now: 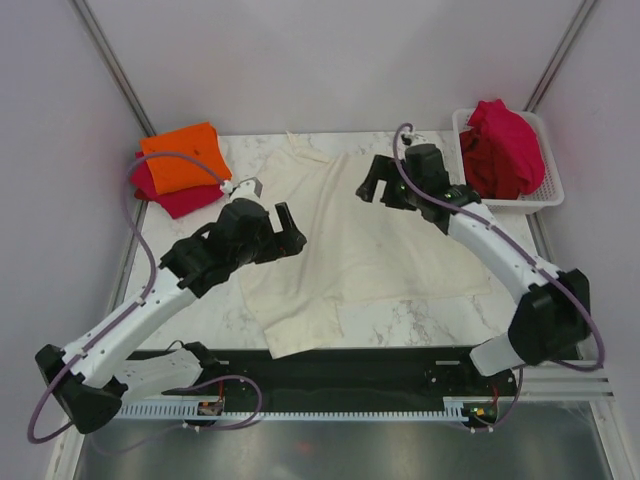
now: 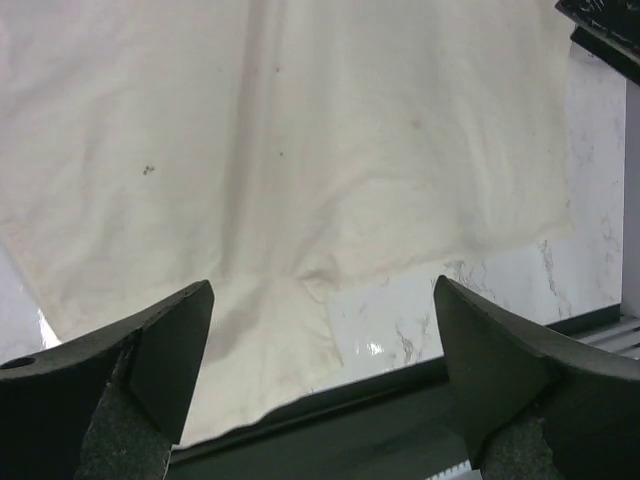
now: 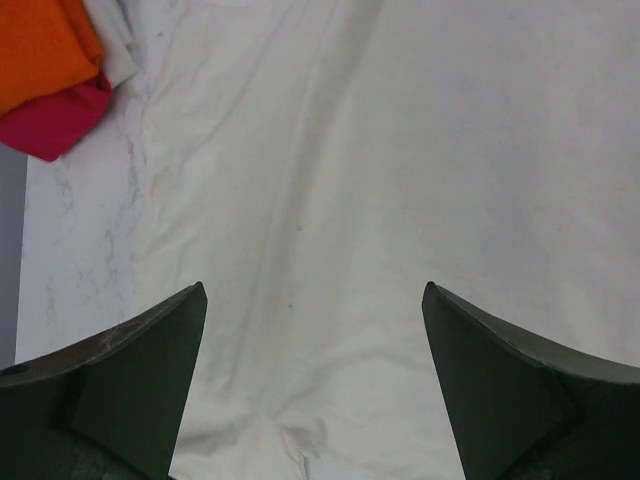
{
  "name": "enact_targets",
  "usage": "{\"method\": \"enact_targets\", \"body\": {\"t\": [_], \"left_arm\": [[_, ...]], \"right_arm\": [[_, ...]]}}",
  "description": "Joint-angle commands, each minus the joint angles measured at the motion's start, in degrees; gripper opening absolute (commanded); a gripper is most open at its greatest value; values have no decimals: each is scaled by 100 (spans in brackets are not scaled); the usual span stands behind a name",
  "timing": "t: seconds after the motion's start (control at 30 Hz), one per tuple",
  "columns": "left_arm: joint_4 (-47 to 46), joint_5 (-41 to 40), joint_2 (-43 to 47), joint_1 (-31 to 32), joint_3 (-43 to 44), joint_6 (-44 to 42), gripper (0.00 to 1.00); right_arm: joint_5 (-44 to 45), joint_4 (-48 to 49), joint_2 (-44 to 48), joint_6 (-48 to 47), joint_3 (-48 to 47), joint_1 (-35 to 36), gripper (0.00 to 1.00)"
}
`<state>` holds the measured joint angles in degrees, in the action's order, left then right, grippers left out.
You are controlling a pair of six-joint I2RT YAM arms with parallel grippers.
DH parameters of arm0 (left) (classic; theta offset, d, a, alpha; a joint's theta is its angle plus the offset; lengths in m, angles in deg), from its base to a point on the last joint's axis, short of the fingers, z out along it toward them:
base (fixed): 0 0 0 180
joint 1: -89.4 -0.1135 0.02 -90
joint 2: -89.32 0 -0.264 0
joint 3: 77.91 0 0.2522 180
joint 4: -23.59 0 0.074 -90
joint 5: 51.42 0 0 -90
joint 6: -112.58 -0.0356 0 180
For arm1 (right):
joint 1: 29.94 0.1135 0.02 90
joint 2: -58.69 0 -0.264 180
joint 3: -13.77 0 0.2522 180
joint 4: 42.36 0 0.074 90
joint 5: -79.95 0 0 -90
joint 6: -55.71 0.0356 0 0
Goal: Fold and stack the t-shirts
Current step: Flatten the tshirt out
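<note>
A cream-white t-shirt (image 1: 360, 240) lies spread flat across the middle of the marble table (image 1: 450, 315), one corner reaching the near edge. At the back left, a folded orange t-shirt (image 1: 182, 157) rests on a folded crimson one (image 1: 180, 202). More crimson t-shirts (image 1: 503, 150) are heaped in the basket. My left gripper (image 1: 293, 232) hovers open over the cream shirt's left side, and its wrist view shows the cloth (image 2: 300, 130) with nothing between the jaws (image 2: 322, 288). My right gripper (image 1: 370, 180) stands open above the shirt's far part (image 3: 400, 150), empty (image 3: 314, 290).
A white mesh basket (image 1: 548, 170) stands at the back right corner. A black strip (image 2: 400, 400) runs along the table's near edge, just past the cream shirt's hem. The orange (image 3: 40, 40) and crimson (image 3: 55, 120) stack shows at the right wrist view's upper left.
</note>
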<state>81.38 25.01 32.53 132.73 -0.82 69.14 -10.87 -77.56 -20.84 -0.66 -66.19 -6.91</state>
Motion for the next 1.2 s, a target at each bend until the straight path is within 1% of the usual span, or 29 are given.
{"method": "enact_targets", "body": {"t": [0.0,0.03,0.07,0.1,0.13,0.17,0.2,0.23,0.27,0.3,0.33,0.37,0.4,0.43,0.47,0.53,0.63,0.73,0.77,0.9,1.0,1.17], "left_arm": [[-1287,383,-691,-647,-441,-956,98],[-1570,668,-849,-798,-618,-930,96],[-1851,897,-1138,-904,-829,-852,94],[-2446,1221,-1245,-1001,-1049,-825,90],[-2756,1294,-1359,-1080,-1477,-790,89],[-3029,1295,-1439,-1090,-1682,-807,88],[-3484,1286,-1683,-1107,-1832,-824,87],[-3637,1303,-1834,-1142,-2051,-868,86],[-3638,1312,-1974,-1169,-2096,-895,86],[-3804,1330,-2298,-1204,-2105,-912,84],[-3875,1486,-2414,-1265,-2088,-912,82],[-3937,1549,-2528,-1274,-2097,-912,82],[-3989,1663,-2599,-1275,-2105,-895,81],[-4051,1681,-2695,-1275,-2114,-886,81],[-4052,1699,-2731,-1275,-2114,-869,81],[-4052,1787,-2740,-1283,-2184,-869,80],[-4052,1822,-2539,-1283,-2421,-877,80],[-4043,1848,-2293,-1283,-2703,-877,80],[-4034,1875,-2240,-1283,-2764,-877,80],[-3990,2032,-2047,-1283,-3071,-834,80],[-3955,2138,-1809,-1283,-3335,-711,80],[-3814,2392,-1414,-1283,-3783,-447,80]], "right_arm": [[-1216,438,-1299,-690,-1513,114,97],[-1280,394,-1615,-787,-1859,123,96],[-1341,368,-2245,-935,-2201,123,95],[-1446,342,-2556,-1024,-2892,114,91],[-1508,324,-2881,-1051,-3256,114,88],[-1631,306,-3511,-1086,-3616,123,84],[-1728,297,-3830,-1139,-4333,123,74],[-1911,297,-4147,-1156,-4689,123,69],[-1991,289,-4776,-1165,-5397,123,63],[-2053,289,-5078,-1139,-5743,114,50],[-2106,315,-5369,-1104,-6069,123,46],[-2141,350,-5894,-1060,-6655,123,43],[-2194,428,-6142,-895,-6913,123,35],[-2273,682,-6554,-806,-7098,123,34],[-2300,823,-6715,-701,-7309,114,31],[-2300,1322,-7066,-420,-7364,123,31],[-2063,1772,-7453,-208,-7425,132,30],[-1703,1940,-7883,-207,-7759,132,30],[-1389,1984,-7972,-216,-7916,141,30],[-667,2326,-8245,-155,-7970,141,27],[-368,2809,-8439,-146,-8058,132,27],[46,3302,-8746,-120,-8287,132,29]]}}
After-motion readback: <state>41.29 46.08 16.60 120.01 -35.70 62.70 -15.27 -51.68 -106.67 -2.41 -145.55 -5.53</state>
